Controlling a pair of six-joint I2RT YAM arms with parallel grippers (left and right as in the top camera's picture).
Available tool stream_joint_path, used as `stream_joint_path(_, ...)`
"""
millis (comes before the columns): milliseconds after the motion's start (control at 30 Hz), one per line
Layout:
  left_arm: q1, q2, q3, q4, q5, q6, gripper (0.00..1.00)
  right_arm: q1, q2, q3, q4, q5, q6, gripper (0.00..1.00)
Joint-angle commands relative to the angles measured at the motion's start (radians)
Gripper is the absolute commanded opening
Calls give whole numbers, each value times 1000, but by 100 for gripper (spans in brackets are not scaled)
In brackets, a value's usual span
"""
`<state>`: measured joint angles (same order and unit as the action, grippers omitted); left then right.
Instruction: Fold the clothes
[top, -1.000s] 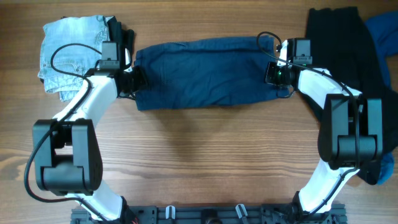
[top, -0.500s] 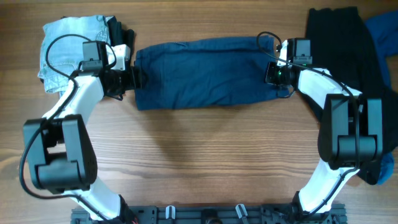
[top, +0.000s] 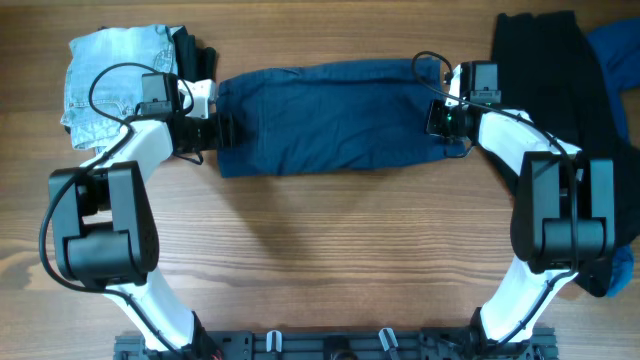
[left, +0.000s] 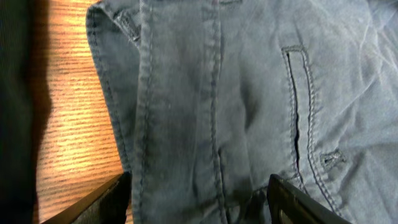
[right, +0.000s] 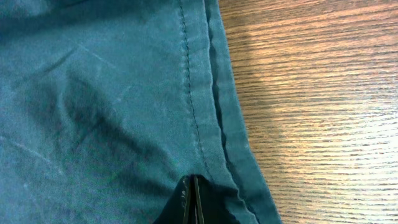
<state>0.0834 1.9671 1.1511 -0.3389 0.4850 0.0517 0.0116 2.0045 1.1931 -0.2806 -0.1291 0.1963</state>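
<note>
Navy shorts (top: 330, 118) lie flat along the tabletop's (top: 330, 250) far edge, stretched between both arms. Left fingers (left: 102, 202) stand apart, straddling the waistband end; right fingers (right: 185, 202) are pinched together on the opposite hem.

Bright even light, soft shadows on table (top: 330, 260), warm glare in wrist views

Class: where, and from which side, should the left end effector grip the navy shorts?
Grip the navy shorts at their left end, on the stitched band by the belt loop. Come from the left, low over the table: they lie flat, so that thicker edge probably suits the left end effector.
</note>
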Motion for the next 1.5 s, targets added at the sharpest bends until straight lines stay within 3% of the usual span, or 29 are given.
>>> stream_joint_path(0, -2, 74, -8, 26, 21, -10, 71, -4, 2, -20, -13, 55, -13, 4)
stream_joint_path(100, -14, 105, -8, 61, 126, -15, 68, -4, 2, -20, -8, 55, -13, 4)
stream_joint_path(267, -64, 108, -8, 94, 148, -79, 57, -4, 2, -20, -8, 55, -13, 5)
stream_joint_path(467, -101, 108, -7, 126, 152, -148, 4, -4, 2, -20, -9, 55, -13, 4)
stream_joint_path(667, -41, 67, -7, 47, 143, -192, 4, -4, 2, -20, -29, 54, -13, 4)
stream_joint_path(1067, -62, -276, -6, -63, 143, -196, 4, 0, 2, -20, -68, -7, -8, 4)
stream_joint_path(1233, -103, -299, -6, -64, 31, -229, 4, 38, 2, -20, -65, -10, 22, 4)
stream_joint_path(1467, -19, -320, -6, -177, 26, -169, 4, 121, 2, -20, -38, -34, 73, 4)
